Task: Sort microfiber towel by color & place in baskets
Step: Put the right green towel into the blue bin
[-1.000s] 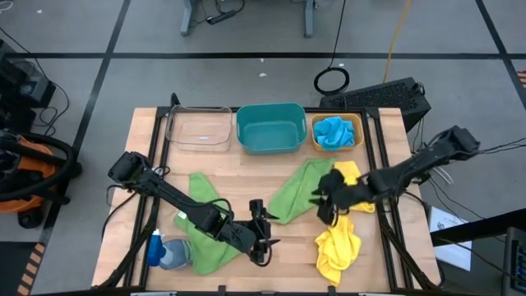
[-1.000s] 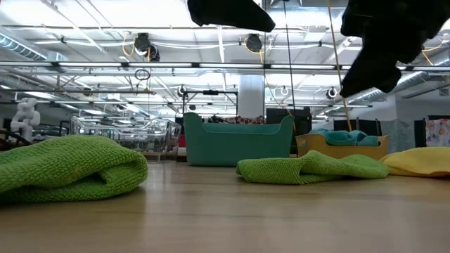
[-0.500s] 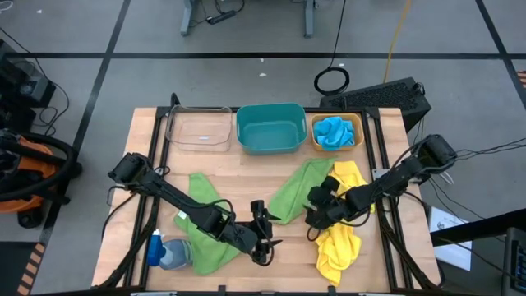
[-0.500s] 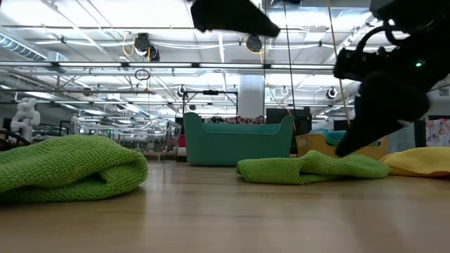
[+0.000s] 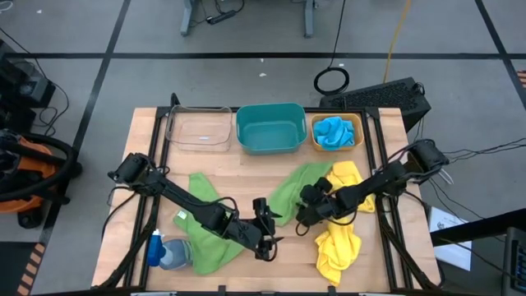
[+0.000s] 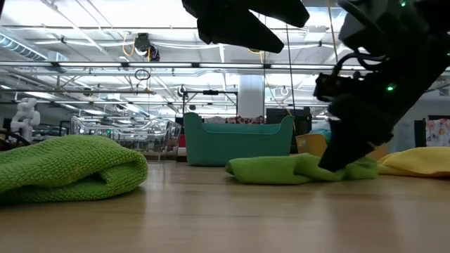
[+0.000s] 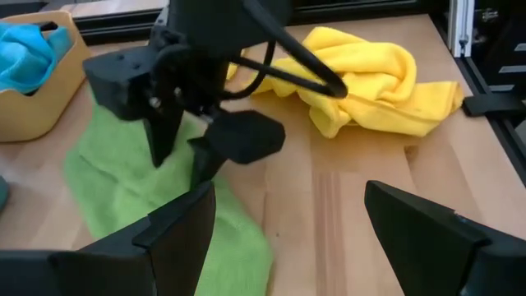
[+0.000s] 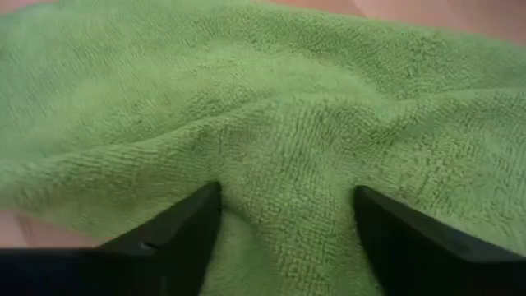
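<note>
- Right gripper [image 5: 306, 212], center-right of the high view, presses its spread fingers into a green towel [image 5: 289, 191], which bunches between them.
- Left gripper [image 5: 265, 234], lower center, hovers open, holding nothing.
- Clear basket [image 5: 198, 129], teal basket [image 5: 267, 128] and orange basket [image 5: 335, 133] line the table's top edge.

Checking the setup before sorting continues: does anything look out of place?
One thing stands out: a blue spray bottle stands upright at the table's front left corner, against a green towel. The rest is loose towels.
</note>
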Controlling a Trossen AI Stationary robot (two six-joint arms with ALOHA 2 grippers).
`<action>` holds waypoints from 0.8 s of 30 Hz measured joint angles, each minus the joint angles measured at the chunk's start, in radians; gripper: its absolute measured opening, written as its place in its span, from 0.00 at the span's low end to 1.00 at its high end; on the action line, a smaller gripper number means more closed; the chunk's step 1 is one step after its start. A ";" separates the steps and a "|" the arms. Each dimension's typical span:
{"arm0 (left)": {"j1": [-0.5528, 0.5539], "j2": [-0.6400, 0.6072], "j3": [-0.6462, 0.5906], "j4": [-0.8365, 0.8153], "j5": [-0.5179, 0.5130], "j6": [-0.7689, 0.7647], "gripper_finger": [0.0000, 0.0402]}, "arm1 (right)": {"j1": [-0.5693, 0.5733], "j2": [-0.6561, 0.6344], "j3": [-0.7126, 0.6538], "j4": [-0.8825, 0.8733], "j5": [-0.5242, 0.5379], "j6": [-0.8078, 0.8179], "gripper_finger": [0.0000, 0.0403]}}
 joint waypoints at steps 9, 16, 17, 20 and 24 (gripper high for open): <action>0.000 0.000 0.000 -0.013 0.002 0.006 0.79 | -0.015 0.049 -0.001 0.136 -0.021 -0.081 0.09; -0.003 0.000 0.000 -0.012 0.002 0.052 0.79 | -0.006 -0.084 -0.012 0.128 -0.097 -0.147 0.05; -0.006 0.000 0.000 -0.011 0.002 0.057 0.79 | -0.001 -0.112 -0.011 0.135 -0.102 -0.163 0.04; -0.021 0.000 0.001 0.000 0.001 0.105 0.79 | 0.026 -0.190 -0.008 0.155 -0.084 -0.212 0.01; -0.054 0.000 0.033 0.011 -0.056 0.180 0.79 | 0.078 -0.253 -0.008 0.201 -0.046 -0.326 0.01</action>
